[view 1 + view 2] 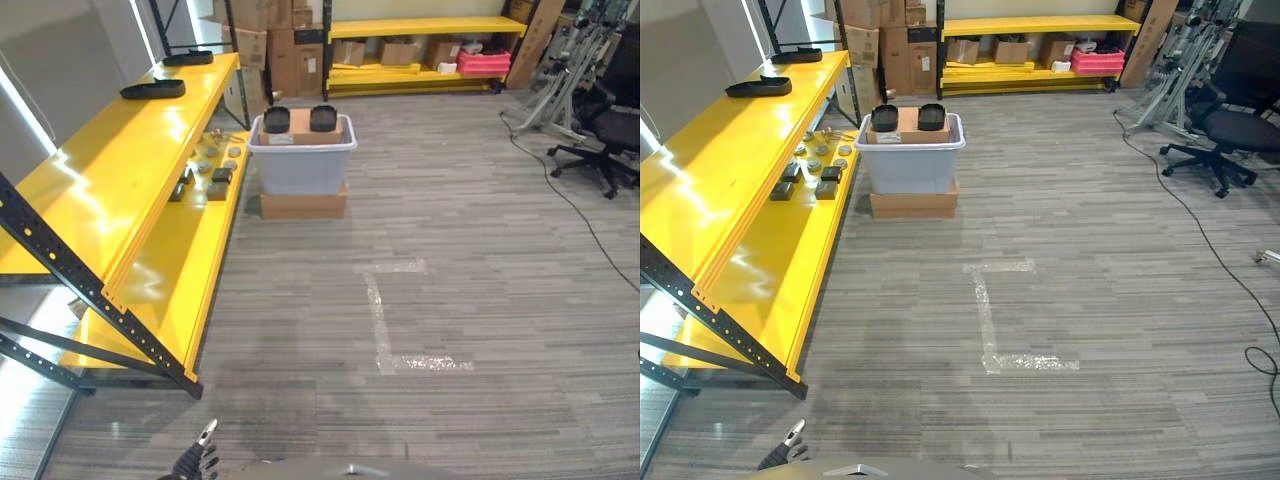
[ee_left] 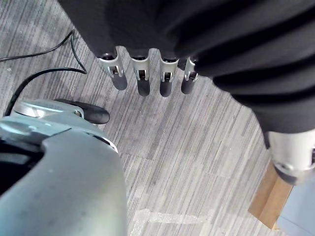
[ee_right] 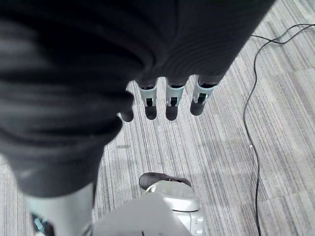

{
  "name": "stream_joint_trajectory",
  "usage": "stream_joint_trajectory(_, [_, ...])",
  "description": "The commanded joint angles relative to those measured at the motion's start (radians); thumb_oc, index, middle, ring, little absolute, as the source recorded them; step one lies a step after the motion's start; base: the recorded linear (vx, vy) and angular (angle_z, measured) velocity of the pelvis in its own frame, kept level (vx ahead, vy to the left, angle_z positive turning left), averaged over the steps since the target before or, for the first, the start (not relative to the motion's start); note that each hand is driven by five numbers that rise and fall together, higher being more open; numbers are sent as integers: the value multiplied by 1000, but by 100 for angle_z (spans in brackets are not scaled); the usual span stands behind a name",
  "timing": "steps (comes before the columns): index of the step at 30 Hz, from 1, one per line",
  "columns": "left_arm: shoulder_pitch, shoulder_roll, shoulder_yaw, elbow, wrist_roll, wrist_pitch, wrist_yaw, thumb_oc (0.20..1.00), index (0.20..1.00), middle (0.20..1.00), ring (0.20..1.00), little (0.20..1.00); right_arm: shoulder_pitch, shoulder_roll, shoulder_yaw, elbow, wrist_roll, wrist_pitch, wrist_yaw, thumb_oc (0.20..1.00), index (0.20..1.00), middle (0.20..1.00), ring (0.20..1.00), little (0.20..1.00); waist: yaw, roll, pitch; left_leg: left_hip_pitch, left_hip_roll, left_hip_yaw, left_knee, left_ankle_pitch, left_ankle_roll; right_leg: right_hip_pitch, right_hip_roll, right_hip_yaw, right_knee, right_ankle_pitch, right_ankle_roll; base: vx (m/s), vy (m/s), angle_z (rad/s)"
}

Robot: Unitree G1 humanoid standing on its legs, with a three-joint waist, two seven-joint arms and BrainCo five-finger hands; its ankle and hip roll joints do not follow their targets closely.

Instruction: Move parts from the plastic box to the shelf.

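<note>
Shelving (image 1: 120,190) in yellow with black uprights runs along the robot's left side, its long axis stretching from near the robot away into the room. Its upper deck carries two flat black trays (image 1: 153,89) toward the far end, one behind the other, each lying lengthwise across the deck. The lower deck (image 1: 190,255) holds a cluster of small parts (image 1: 208,172) near its far end: several round silvery pieces and a few dark blocky ones, laid in loose rows along the deck.

Just right of that cluster, on the striped grey floor (image 1: 480,280), stands the plastic box (image 1: 301,158), pale and translucent, upright, its long side turned toward the robot. It rests on a flat cardboard base (image 1: 303,204) of about the same footprint. Inside it sits a cardboard carton (image 1: 300,128) with two black round parts (image 1: 276,119) on top, side by side across the box's width.

White tape (image 1: 385,320) marks a squared C on the floor nearer the robot. Far behind, a second yellow shelf (image 1: 425,50) with cardboard boxes and a pink crate (image 1: 484,62) lines the wall; a black office chair (image 1: 605,130) stands at the right.

The left hand (image 1: 198,458) shows at the bottom edge, hanging low beside the body, fingers (image 2: 141,78) straight, close together and pointing at the floor, holding nothing. The right hand (image 3: 170,101) hangs likewise, its fingers straight and parallel above the floor, empty.
</note>
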Motion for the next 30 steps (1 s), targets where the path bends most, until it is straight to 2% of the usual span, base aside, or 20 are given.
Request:
stream_joint_trajectory(1, [-50, 10, 36, 36, 37, -11, 8, 1000, 1000, 1000, 1000, 1000, -36, 15, 24, 59, 20, 1, -4, 1000, 1000, 1000, 1000, 1000, 16, -33, -6, 12, 12, 8, -58, -11, -45, 95, -67, -12, -239, 158, 105, 0, 0, 0])
stream_joint_trajectory(5, [-48, 14, 40, 27, 3, -15, 19, 1000, 1000, 1000, 1000, 1000, -32, 10, 26, 56, 11, -2, 3, 1000, 1000, 1000, 1000, 1000, 17, -31, -6, 12, 11, 8, -55, -13, -44, 96, -69, -15, -238, 157, 106, 0, 0, 0])
stream_joint_trajectory(7, [-49, 12, 47, 30, 15, -14, 55, 1000, 1000, 1000, 1000, 1000, -32, 9, 24, 59, 5, -5, 7, 1000, 1000, 1000, 1000, 1000, 19, -32, -5, 12, 10, 6, -53, -12, -44, 97, -69, -15, -237, 159, 106, 0, 0, 0])
stream_joint_trajectory(9, [-54, 9, 63, 42, -40, 22, 59, 1000, 1000, 1000, 1000, 1000, -35, 9, 27, 64, -3, -7, 7, 1000, 1000, 1000, 1000, 1000, 20, -35, -4, 13, 10, 4, -51, -13, -44, 99, -70, -17, -236, 158, 105, 10, -1, 2])
stream_joint_trajectory(12, [-53, 6, 76, 52, -36, 34, 109, 1000, 1000, 1000, 1000, 1000, -34, 9, 30, 63, -18, -25, -5, 1000, 1000, 1000, 1000, 1000, 20, -36, -5, 14, 10, 4, -51, -12, -44, 101, -70, -18, -236, 158, 105, 26, 5, 3])
stream_joint_trajectory(15, [-67, 2, 92, 87, -14, 74, 111, 1000, 1000, 1000, 1000, 1000, -34, 15, 32, 69, -4, -10, -19, 1000, 1000, 1000, 1000, 1000, 16, -42, -7, 18, 9, 5, -51, -16, -43, 103, -69, -15, -236, 157, 104, 25, 6, 0])
stream_joint_trajectory(17, [-69, -3, 88, 94, -1, 116, 113, 1000, 1000, 1000, 1000, 1000, -32, 16, 24, 78, 10, 31, -11, 1000, 1000, 1000, 1000, 1000, 14, -42, -8, 20, 8, 5, -51, -18, -43, 104, -69, -13, -235, 157, 104, 0, 0, 0])
stream_joint_trajectory(30, [-75, -5, 76, 103, 25, 119, 141, 1000, 1000, 1000, 1000, 1000, -41, 20, 6, 98, 62, 33, -2, 1000, 1000, 1000, 1000, 1000, 16, -40, -11, 28, 7, 2, -50, -20, -40, 110, -68, -6, -230, 154, 103, 6, 2, 0])
